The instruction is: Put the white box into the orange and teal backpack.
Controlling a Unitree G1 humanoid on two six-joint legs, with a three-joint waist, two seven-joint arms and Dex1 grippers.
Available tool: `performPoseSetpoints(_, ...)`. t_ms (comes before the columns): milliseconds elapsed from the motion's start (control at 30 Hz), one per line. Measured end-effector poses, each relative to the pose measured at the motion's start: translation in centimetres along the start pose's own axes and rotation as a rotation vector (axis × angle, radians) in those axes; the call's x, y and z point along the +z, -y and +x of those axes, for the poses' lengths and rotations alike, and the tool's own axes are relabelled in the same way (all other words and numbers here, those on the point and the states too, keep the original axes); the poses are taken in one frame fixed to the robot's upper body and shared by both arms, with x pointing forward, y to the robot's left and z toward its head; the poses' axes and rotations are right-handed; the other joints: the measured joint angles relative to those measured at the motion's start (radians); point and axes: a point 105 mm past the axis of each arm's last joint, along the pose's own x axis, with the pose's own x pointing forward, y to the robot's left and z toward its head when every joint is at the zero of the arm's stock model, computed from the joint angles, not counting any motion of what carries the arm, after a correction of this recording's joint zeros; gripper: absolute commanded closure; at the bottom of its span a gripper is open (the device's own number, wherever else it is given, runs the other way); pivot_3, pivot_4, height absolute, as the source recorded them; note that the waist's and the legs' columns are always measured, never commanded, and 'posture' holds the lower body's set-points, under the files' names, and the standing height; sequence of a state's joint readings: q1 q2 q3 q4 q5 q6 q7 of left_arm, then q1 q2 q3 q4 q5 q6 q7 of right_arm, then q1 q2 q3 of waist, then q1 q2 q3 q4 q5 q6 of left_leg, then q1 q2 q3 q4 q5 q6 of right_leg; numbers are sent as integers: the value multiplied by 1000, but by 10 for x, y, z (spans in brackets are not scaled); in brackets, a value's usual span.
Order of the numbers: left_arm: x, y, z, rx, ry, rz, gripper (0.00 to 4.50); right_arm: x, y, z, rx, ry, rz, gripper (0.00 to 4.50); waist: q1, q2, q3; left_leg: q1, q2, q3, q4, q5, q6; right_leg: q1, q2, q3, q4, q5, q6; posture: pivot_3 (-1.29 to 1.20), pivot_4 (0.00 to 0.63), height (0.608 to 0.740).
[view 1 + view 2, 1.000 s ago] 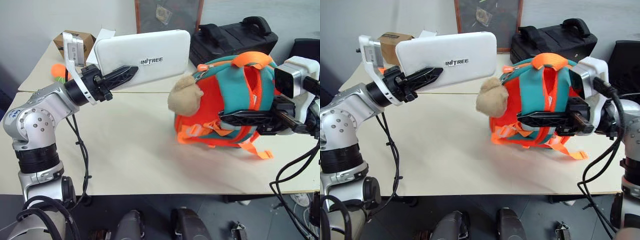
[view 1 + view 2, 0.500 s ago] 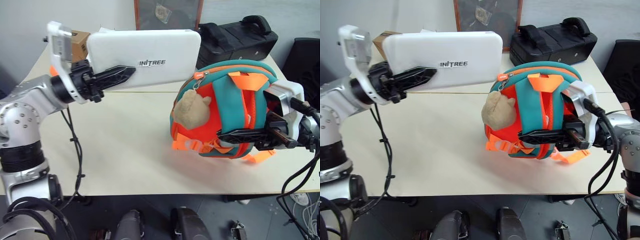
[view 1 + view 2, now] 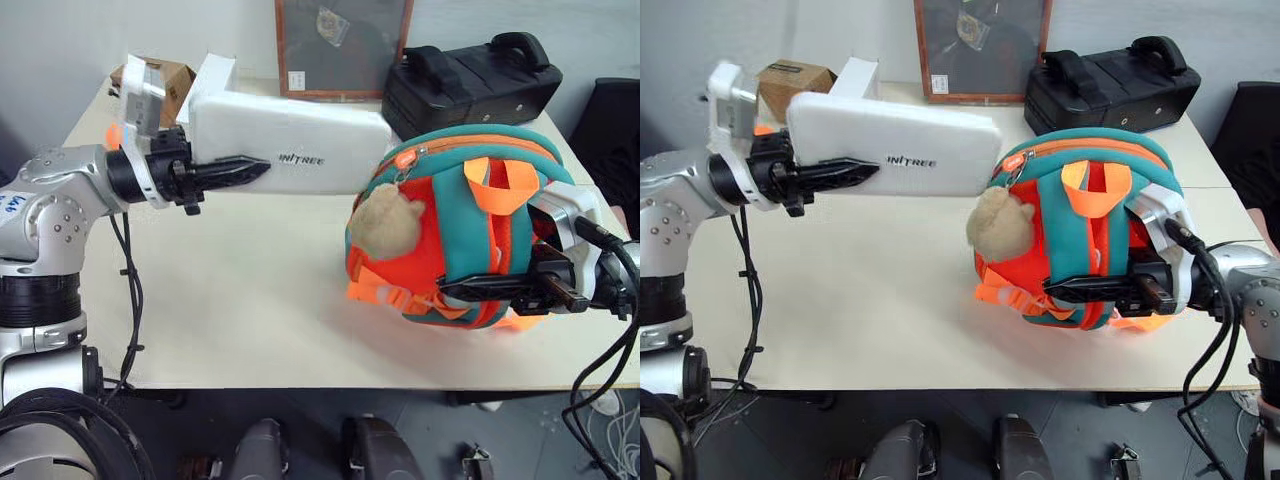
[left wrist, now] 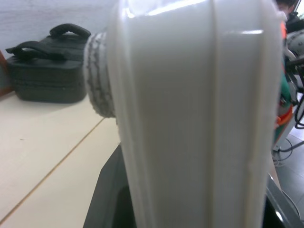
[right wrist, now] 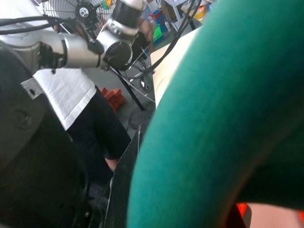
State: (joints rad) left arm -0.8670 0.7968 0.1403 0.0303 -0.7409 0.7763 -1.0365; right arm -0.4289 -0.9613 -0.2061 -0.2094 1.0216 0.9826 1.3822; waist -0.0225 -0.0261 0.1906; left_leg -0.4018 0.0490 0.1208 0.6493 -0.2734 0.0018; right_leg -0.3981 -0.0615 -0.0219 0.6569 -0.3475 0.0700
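My left gripper (image 3: 250, 168) is shut on the white box (image 3: 300, 155), holding it level above the table with its dark lettering facing me. The box's far end sits right by the zipper pull at the top left of the orange and teal backpack (image 3: 470, 235); I cannot tell whether they touch. The backpack stands on the table at the right, straps facing me, a tan plush toy (image 3: 385, 222) hanging at its left side. My right gripper (image 3: 448, 290) is shut on the backpack low on its strap side. In the left wrist view the box (image 4: 199, 118) is close up.
A black case (image 3: 470, 80) with moulded handles stands at the back right, a framed picture (image 3: 340, 45) leans on the wall, and a brown carton (image 3: 170, 75) and a white carton (image 3: 215, 75) sit at the back left. The table (image 3: 250, 300) is bare in front. A person (image 5: 66, 90) stands beside the table.
The right gripper has lowered the backpack onto the table and turned its top upward. The left gripper has rolled the box and dipped its far end toward the backpack's top.
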Motion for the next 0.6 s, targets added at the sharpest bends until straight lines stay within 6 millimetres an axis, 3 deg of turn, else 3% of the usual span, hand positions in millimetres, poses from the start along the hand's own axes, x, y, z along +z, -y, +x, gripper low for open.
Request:
performPoseSetpoints(267,-5,5,13,-72,21,-27,3154,0,-2,-3,-4,6,1,4492,-2,0,0,-1,0,0,2,0,1,0,0,0,0,0,0,0,150,740)
performPoseSetpoints(600,-41,20,28,-138,-102,31,3154,2,2,-4,-34,16,1,4492,-1,0,0,0,0,0,3,0,1,0,0,0,2,0,0,0,150,740)
